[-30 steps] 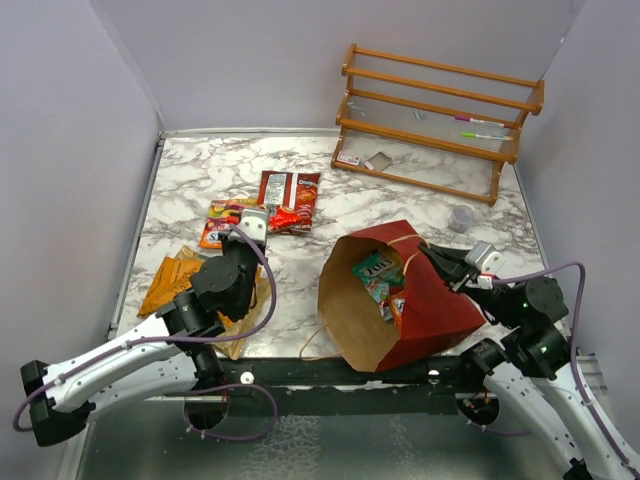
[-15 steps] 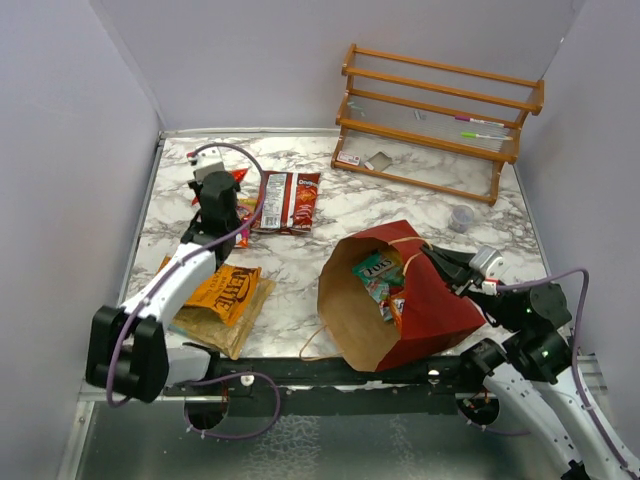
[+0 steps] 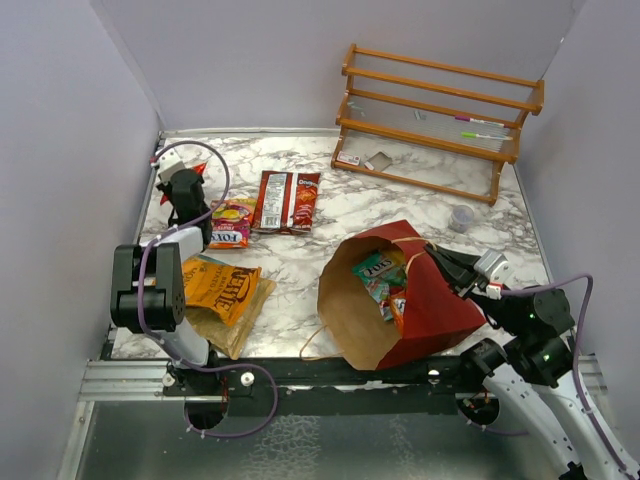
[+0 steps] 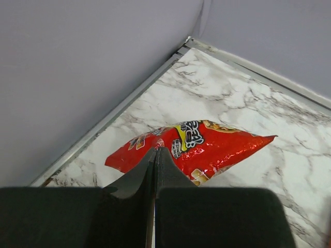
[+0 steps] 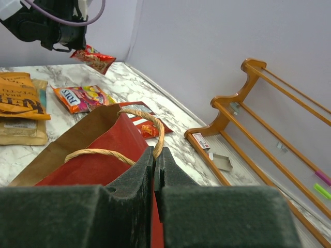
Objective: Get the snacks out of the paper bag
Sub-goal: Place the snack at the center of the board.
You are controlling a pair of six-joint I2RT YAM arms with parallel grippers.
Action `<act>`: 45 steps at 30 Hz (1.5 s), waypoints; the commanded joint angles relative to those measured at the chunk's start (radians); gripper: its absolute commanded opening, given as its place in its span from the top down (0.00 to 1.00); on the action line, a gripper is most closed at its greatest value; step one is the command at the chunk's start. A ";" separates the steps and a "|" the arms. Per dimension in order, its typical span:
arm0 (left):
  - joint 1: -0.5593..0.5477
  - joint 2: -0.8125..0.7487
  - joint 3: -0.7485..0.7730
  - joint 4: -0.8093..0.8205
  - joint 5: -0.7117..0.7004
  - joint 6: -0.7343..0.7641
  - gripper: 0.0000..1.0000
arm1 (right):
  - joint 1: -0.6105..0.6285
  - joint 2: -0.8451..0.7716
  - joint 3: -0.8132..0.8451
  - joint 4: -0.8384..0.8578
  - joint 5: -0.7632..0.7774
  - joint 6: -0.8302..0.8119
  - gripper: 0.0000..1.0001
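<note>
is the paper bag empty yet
Not empty: the paper bag lies on its side, mouth open, with a teal packet and a red packet inside.

Paper bag [image 3: 420, 300] lies lower right, apparently two packets [image 3: 378, 272] inside; other packets [image 3: 287, 200] centre-left; lone packet [image 4: 207, 147] near upper-left corner; rack [image 3: 440, 115] upper right.

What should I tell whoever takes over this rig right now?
Left gripper: fingers shut on a red packet, near the far-left corner of the table.
Right gripper: fingers shut on a handle of the paper bag; the bag lies on its side, mouth toward the left arm.
Done: orange chip bag, pink-yellow packet and red packets lie on the table, left of the bag.
Left: set down the held packet; a teal packet and at least one more are inside.
</note>
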State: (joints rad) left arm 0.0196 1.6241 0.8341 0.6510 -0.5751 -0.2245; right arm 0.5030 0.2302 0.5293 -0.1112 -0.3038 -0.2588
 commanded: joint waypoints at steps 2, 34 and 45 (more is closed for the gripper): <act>0.034 0.037 -0.043 0.192 0.064 0.031 1.00 | 0.002 -0.009 -0.007 0.029 0.042 0.007 0.98; -0.013 -0.344 -0.095 -0.402 0.583 -0.567 0.30 | 0.002 -0.020 -0.028 0.042 0.031 0.011 0.98; -0.170 -0.338 0.085 -0.510 0.992 -0.341 0.29 | 0.001 -0.048 -0.032 0.041 0.058 0.007 0.98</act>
State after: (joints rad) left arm -0.1539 1.2881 0.8326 0.1627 0.2256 -0.6304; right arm 0.5030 0.2123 0.5091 -0.1036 -0.2932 -0.2562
